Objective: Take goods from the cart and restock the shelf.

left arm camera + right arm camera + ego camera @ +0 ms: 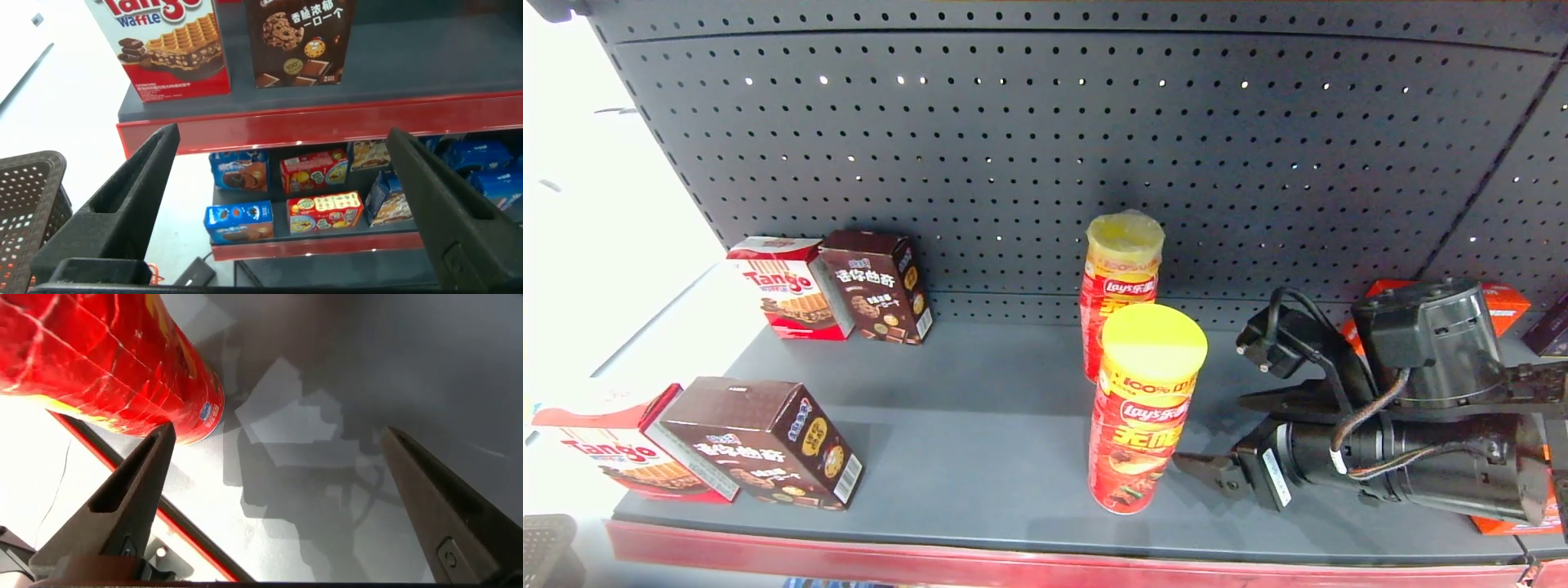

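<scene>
Red chip can (1143, 408) stood just beside our right claw (1217, 434), spread wide, apparently touching nothing; our left claw (282, 135) gaped empty too.

Cans (1147, 408) mid shelf (980, 425), boxes (768, 441) L, end effector (1211, 431) R

The right arm (1429, 469) lies nearly level and comes in from the robot's right side. Its cable runs over the wrist. The right pincer (1209, 430) is spread wide and empty, with one finger nearer the camera than the other. The left pincer (282, 135) is spread wide too and grips nothing.
</scene>
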